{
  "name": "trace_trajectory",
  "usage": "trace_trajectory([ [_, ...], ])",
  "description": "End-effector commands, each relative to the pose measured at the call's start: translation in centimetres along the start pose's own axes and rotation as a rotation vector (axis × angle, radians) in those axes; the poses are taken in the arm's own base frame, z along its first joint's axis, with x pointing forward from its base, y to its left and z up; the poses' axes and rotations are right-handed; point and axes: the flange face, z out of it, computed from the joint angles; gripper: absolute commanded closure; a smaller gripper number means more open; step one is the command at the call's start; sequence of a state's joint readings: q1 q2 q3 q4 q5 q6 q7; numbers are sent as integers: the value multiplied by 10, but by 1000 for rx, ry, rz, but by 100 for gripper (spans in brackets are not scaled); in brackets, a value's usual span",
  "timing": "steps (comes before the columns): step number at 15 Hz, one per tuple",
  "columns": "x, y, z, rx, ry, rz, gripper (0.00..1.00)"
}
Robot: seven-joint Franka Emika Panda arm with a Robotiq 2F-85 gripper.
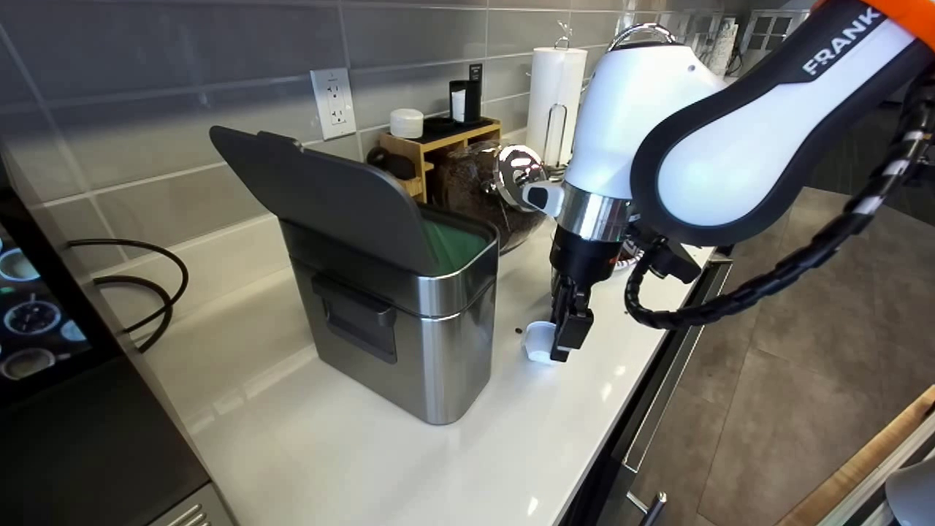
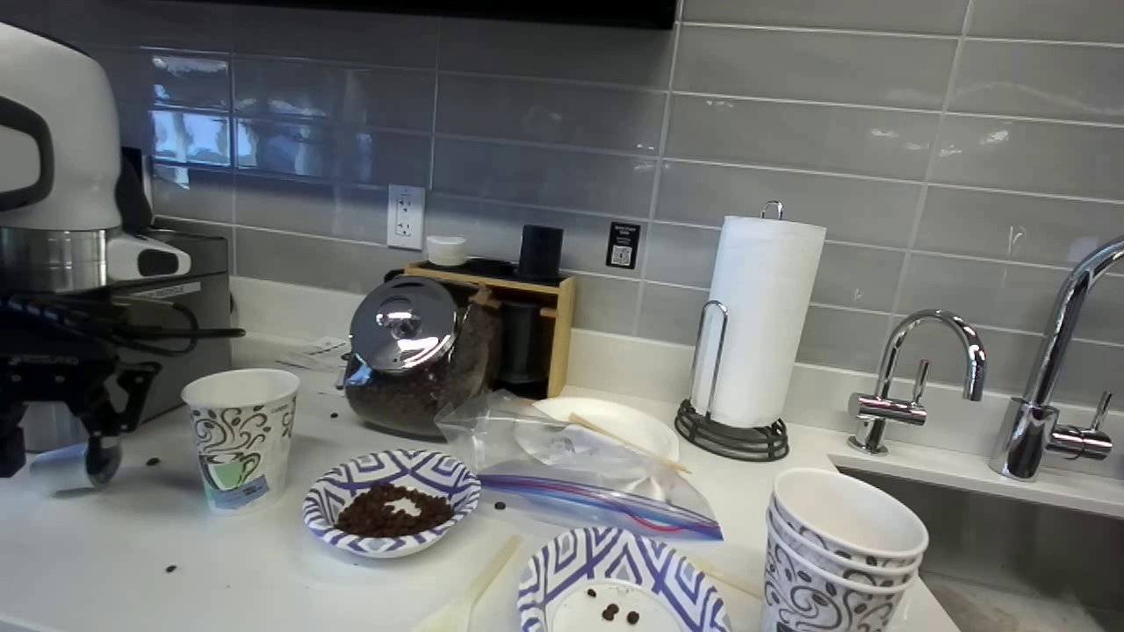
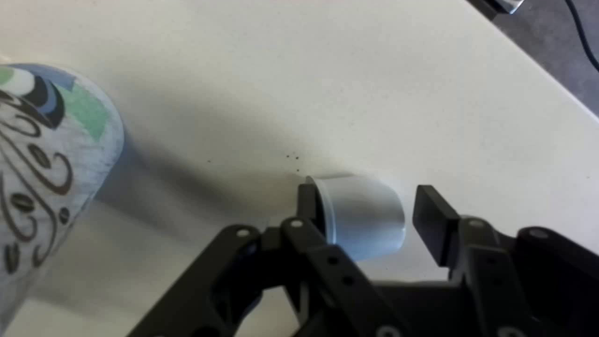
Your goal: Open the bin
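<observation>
In an exterior view the bin [image 1: 424,329] stands on the tabletop [image 1: 329,453], its lid [image 1: 336,197] tilted up from a green interior [image 1: 456,245], with the jaws near it. The wrist view shows those jaws parted, a small white cup [image 3: 367,213] on its side between them: one fingertip [image 3: 306,201] at the rim, the other apart from the base. A stack of paper cups [image 2: 834,579] appears only in an exterior view.

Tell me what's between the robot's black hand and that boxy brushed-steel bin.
An exterior view shows a small white cup at the hand, then glossy white counter with a dark speck, up to the bin.
</observation>
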State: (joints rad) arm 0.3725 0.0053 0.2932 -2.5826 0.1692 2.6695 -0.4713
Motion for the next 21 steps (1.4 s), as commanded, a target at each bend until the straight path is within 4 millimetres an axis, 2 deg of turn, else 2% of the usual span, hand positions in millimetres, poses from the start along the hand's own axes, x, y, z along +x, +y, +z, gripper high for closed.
trace_trajectory([
  [1,-2,0,7,-17,-4,-8,73],
  [3,-2,1,6,-17,-5,-12,88],
  [6,-2,4,4,-15,-4,-15,95],
  [8,-2,5,2,-16,-4,-16,69],
  [10,-1,6,-3,-20,3,-12,60],
  [14,3,11,-11,-33,26,9,29],
  [17,12,10,-9,-23,25,46,7],
  [18,15,9,-8,-15,26,64,1],
  [21,21,4,-8,-13,23,108,0],
])
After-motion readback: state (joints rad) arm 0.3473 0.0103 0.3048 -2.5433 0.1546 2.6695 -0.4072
